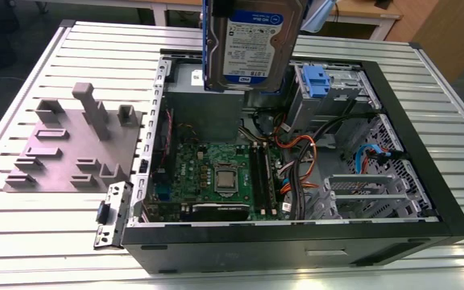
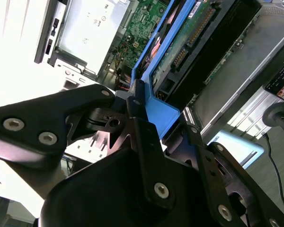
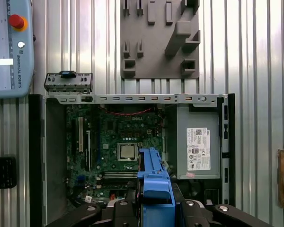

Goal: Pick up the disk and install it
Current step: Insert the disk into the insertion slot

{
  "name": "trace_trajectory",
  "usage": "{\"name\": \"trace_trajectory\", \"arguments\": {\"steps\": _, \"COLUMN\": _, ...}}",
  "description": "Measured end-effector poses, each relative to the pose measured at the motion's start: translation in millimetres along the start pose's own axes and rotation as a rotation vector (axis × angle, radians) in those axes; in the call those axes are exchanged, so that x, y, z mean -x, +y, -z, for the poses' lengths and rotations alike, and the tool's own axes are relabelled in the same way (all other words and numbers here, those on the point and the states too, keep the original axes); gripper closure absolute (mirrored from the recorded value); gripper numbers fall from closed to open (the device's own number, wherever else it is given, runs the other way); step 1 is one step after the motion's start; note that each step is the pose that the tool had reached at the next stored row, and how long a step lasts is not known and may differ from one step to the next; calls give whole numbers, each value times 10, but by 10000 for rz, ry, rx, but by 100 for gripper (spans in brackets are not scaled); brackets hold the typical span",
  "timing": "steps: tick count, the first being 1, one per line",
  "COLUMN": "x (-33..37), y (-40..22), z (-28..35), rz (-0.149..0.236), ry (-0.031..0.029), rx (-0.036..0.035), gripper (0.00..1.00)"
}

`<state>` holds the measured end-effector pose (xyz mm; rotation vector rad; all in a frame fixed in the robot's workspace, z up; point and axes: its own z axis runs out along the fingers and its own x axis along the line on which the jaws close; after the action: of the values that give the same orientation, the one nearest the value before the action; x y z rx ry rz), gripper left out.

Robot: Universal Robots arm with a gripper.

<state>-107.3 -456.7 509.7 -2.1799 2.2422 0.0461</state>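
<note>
Disk [image 1: 252, 45] held upright in the air over the open computer case [image 1: 296, 241] — label side facing the exterior view. Tool [image 2: 161, 113] clamped on the disk's blue bracket [image 3: 154, 177], fingers on both sides. Case rests on the slatted desk [image 1: 22, 241].

Open black PC case [image 1: 296, 244] lying on its side on a slatted metal table [image 1: 38, 241], green motherboard [image 1: 215, 169] facing up with orange and black cables [image 1: 296, 148] right next to it and a blue plastic tab [image 1: 316, 81] in a bay. Grey fixture plate [image 1: 70, 151] with upright blocks sits just beside the case on the exterior view's left, and a grey box with a white sticker [image 3: 187, 118] sits inside the case
</note>
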Motion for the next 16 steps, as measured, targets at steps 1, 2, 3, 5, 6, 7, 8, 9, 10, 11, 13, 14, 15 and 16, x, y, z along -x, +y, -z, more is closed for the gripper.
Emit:
{"name": "trace_trajectory", "arguments": {"steps": 1, "x": -18, "y": 0, "z": 1, "rz": -1, "ry": 1, "rx": 0, "gripper": 63}}
{"name": "trace_trajectory", "arguments": {"steps": 2, "x": -36, "y": -1, "z": 1, "rz": 0, "ry": 2, "rx": 0, "gripper": 63}}
{"name": "trace_trajectory", "arguments": {"steps": 3, "x": -53, "y": -1, "z": 2, "rz": 0, "ry": 3, "rx": 0, "gripper": 63}}
{"name": "trace_trajectory", "arguments": {"steps": 5, "x": -83, "y": -2, "z": 2, "rz": 0, "ry": 2, "rx": 0, "gripper": 63}}
{"name": "trace_trajectory", "arguments": {"steps": 6, "x": -92, "y": -2, "z": 2, "rz": 0, "ry": 3, "rx": -1, "gripper": 63}}
{"name": "trace_trajectory", "arguments": {"steps": 7, "x": -99, "y": -2, "z": 3, "rz": 0, "ry": 6, "rx": -1, "gripper": 63}}
{"name": "trace_trajectory", "arguments": {"steps": 8, "x": -104, "y": -2, "z": 3, "rz": -1, "ry": 7, "rx": 0, "gripper": 63}}
{"name": "trace_trajectory", "arguments": {"steps": 9, "x": -106, "y": -2, "z": 3, "rz": -2, "ry": 7, "rx": -1, "gripper": 63}}
{"name": "trace_trajectory", "arguments": {"steps": 10, "x": -107, "y": -2, "z": 3, "rz": -2, "ry": 7, "rx": 0, "gripper": 63}}
{"name": "trace_trajectory", "arguments": {"steps": 11, "x": -109, "y": -3, "z": 3, "rz": -1, "ry": 8, "rx": 0, "gripper": 63}}
{"name": "trace_trajectory", "arguments": {"steps": 13, "x": -112, "y": -2, "z": 3, "rz": -1, "ry": 8, "rx": 0, "gripper": 63}}
{"name": "trace_trajectory", "arguments": {"steps": 14, "x": -112, "y": -4, "z": 4, "rz": -1, "ry": 9, "rx": 0, "gripper": 63}}
{"name": "trace_trajectory", "arguments": {"steps": 15, "x": -112, "y": -8, "z": 3, "rz": 0, "ry": 8, "rx": 0, "gripper": 63}}
{"name": "trace_trajectory", "arguments": {"steps": 16, "x": -112, "y": -17, "z": 3, "rz": 1, "ry": 7, "rx": 0, "gripper": 63}}
